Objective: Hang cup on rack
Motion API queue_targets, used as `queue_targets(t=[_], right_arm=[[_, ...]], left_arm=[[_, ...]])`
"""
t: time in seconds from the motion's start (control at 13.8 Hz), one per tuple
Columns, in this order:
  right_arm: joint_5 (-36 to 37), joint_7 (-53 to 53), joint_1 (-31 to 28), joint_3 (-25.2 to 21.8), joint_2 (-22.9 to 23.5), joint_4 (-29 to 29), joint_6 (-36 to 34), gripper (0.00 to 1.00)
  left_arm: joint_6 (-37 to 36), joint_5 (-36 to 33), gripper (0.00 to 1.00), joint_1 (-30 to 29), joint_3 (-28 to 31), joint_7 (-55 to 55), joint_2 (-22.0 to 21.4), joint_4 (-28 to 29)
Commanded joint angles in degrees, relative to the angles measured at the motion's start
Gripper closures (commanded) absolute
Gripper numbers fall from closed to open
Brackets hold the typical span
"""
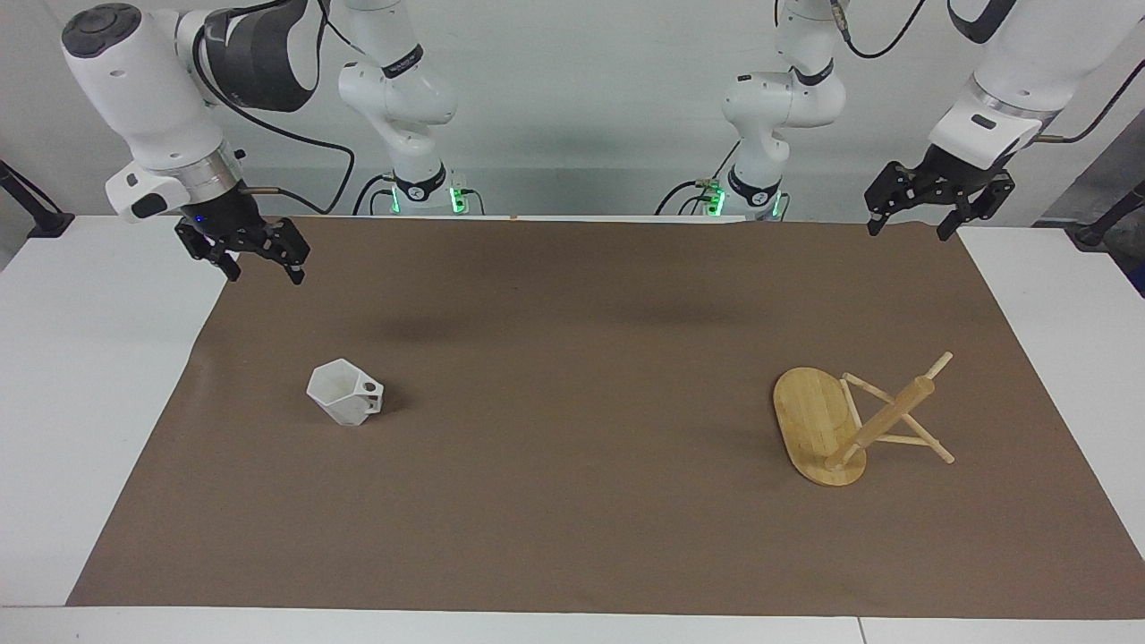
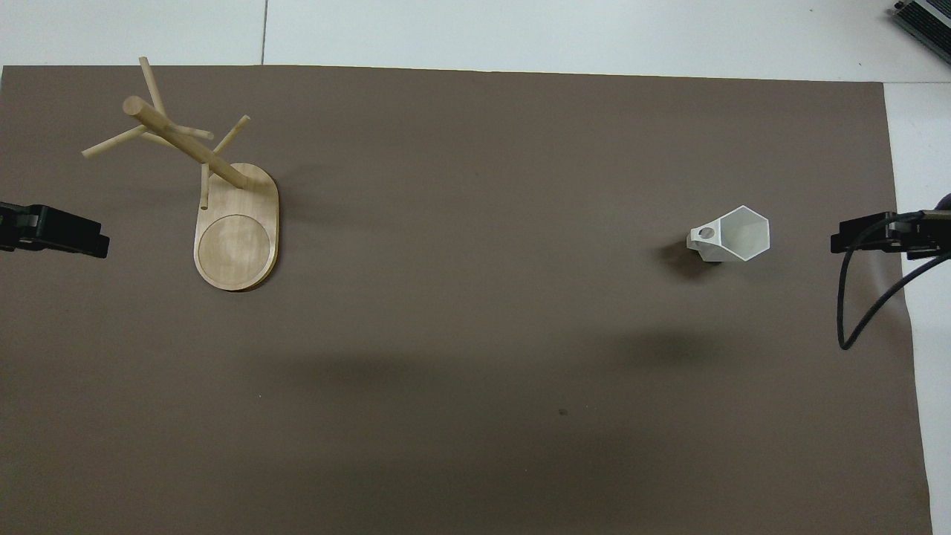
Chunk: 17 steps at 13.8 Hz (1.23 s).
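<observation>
Facing view: the white faceted cup point(image 1: 345, 392) stands upright on the brown mat point(image 1: 572, 537) toward the right arm's end of the bench point(image 1: 80, 402). The bamboo rack point(image 1: 845, 425) stands upright toward the left arm's end. The right gripper point(image 1: 266, 261) and left gripper point(image 1: 912, 219) hang open and empty above the mat's corners by the robots.

Overhead view: cup point(image 2: 732, 235) and rack point(image 2: 223, 200) sit well apart, each gripper's tip at a side edge.
</observation>
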<state>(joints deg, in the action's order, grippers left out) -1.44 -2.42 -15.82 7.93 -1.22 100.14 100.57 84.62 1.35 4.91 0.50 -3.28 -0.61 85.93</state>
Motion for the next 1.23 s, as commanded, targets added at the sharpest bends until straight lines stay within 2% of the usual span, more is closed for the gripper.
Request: queue_targets(t=[0.0, 0.8, 1.16], right_arm=[[-0.7, -1.4, -1.3, 0.3, -1.2, 0.8, -0.6, 0.00], [-0.7, -1.5, -2.4, 0.3, -1.2, 1.2, 0.9, 0.00], [-0.7, -1.5, -2.9, 0.3, -1.5, 4.1, 6.7, 0.00]], left_arm=[[-0.4, 0.4, 0.00, -0.2, 0.4, 0.6, -1.4, 1.4], [-0.4, 0.4, 0.00, -0.6, 0.5, 0.6, -1.4, 1.5], [-0.4, 0.4, 0.00, -0.6, 0.4, 0.6, -1.4, 1.4]])
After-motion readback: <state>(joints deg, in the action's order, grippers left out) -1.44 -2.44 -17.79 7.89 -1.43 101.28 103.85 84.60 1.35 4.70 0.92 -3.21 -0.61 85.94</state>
